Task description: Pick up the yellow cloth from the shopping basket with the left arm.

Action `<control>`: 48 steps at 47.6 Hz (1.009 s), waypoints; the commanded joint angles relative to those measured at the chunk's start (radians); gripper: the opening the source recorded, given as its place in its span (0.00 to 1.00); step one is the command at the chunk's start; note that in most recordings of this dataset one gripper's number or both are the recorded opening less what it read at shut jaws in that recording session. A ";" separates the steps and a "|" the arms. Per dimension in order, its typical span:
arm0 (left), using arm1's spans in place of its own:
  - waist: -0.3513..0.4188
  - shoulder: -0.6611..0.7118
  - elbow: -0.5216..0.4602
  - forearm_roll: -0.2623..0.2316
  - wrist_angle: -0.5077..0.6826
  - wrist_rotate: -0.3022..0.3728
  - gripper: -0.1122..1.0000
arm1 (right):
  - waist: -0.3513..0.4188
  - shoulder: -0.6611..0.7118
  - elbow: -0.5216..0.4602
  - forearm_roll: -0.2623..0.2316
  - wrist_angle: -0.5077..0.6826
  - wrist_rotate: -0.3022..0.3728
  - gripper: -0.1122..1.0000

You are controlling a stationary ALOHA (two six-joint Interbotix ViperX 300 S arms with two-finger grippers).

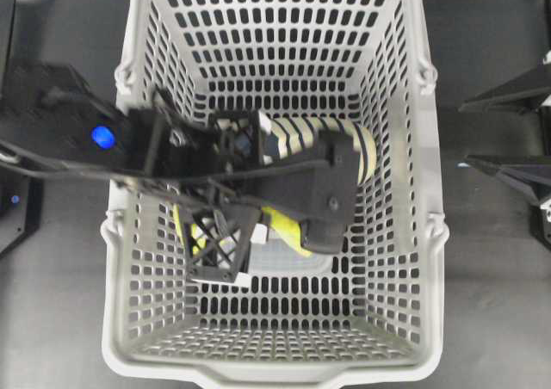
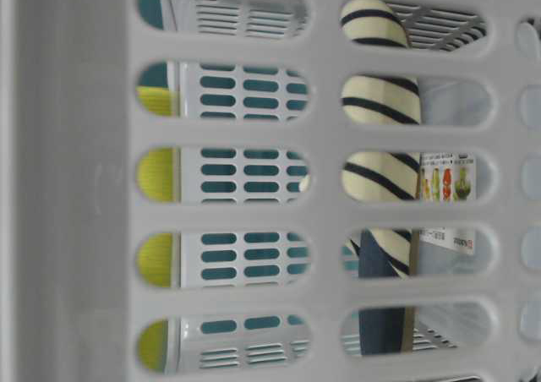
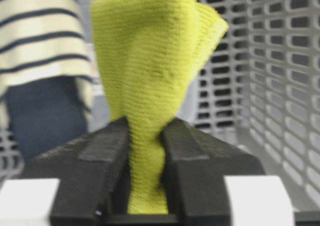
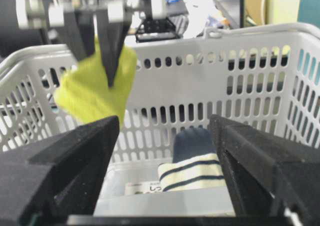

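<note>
While pinched between the left claw (image 3: 145, 186) jaws, the yellow cloth (image 3: 150, 76) hangs.

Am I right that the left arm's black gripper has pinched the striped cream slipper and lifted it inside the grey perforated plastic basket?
Not quite. The left gripper pinches the fuzzy yellow-green cloth, as the left wrist view shows. The slipper lies on the basket floor.

Premises present as a robotics lab or test bench. A dark work table (image 1: 491, 268) carries black robot arm mounts at its left and right edges. The right wrist view shows, beyond the grey shopping basket (image 4: 250, 36), a far cluttered bench with a dark monitor (image 4: 227, 6).
</note>
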 commanded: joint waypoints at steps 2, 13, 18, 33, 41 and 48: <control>0.000 -0.037 -0.084 0.005 0.037 0.017 0.22 | -0.002 0.003 -0.008 0.003 -0.008 0.003 0.73; 0.006 -0.032 -0.089 0.005 0.037 0.064 0.22 | -0.002 0.002 -0.008 0.003 -0.008 0.006 0.73; 0.008 -0.032 -0.089 0.005 0.035 0.064 0.22 | -0.002 0.000 -0.008 0.003 -0.008 0.006 0.73; 0.021 -0.031 -0.089 0.005 -0.017 0.052 0.22 | -0.002 0.000 -0.009 0.003 -0.003 0.006 0.73; 0.028 -0.031 -0.089 0.005 -0.026 0.052 0.22 | -0.002 0.000 -0.008 0.005 -0.008 0.006 0.73; 0.034 -0.031 -0.089 0.005 -0.031 0.052 0.22 | -0.002 0.000 -0.009 0.003 -0.006 0.006 0.73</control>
